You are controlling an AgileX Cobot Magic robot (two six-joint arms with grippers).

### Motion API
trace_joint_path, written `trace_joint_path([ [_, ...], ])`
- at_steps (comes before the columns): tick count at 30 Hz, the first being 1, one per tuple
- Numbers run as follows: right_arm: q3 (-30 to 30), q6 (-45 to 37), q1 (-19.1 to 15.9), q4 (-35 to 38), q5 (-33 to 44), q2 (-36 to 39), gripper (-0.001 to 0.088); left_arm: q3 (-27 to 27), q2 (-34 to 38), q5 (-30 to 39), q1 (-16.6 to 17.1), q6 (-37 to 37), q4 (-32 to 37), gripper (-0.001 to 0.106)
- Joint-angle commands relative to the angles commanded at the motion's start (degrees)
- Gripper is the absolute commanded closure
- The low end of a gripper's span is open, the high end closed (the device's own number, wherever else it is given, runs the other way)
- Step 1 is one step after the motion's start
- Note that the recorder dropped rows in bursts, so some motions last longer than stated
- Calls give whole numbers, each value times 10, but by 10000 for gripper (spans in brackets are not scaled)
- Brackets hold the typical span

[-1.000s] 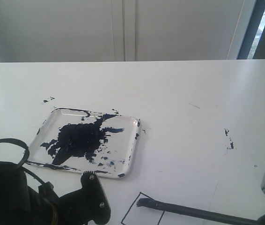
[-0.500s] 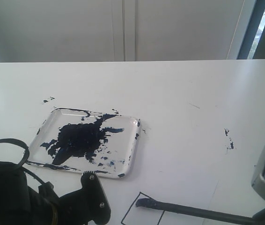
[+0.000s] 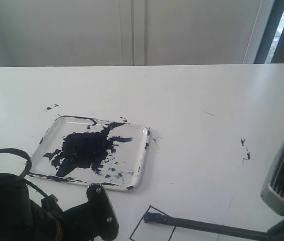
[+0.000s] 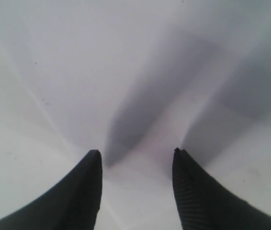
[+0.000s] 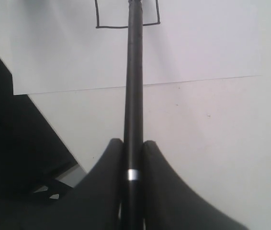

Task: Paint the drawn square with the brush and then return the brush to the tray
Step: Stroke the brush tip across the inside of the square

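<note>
Right end effector [image 5: 133,142]: clenched on the brush [image 5: 134,86]. Both fingers press against the black handle, one on each side, with a silver band between them. The handle runs straight out ahead of the fingers.

Brush, exterior view: it extends from the lower right corner towards the middle, low over the worktop [image 3: 192,100]. Its dark tip sits inside the drawn square [image 3: 152,230], close to the far corner. Whether the bristles touch the surface cannot be told.

Drawn square: a thin black outline on a paper sheet [image 5: 197,43] at the near edge of the worktop. The area visible inside the outline is white. In the right wrist view the handle crosses the square's near side, and the tip runs out of the picture.

Left end effector [image 4: 136,152]: released, fingers apart, nothing between them, over bare white surface. In the exterior view the left arm lies at the lower left, just beside the square.

Tray [image 3: 66,119]: on the worktop beyond the left arm, apart from the square, with a large dark blue blotch across its floor.

Small dark specks [image 3: 245,148] mark the worktop on the right.
</note>
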Motion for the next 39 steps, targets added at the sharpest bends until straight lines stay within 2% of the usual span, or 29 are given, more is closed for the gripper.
trace_joint_path([
  [15, 0, -26, 0, 42, 36, 0, 868, 0, 0, 0, 0, 0, 0, 544],
  [39, 0, -36, 0, 53, 47, 0, 868, 0, 0, 0, 0, 0, 0, 544],
])
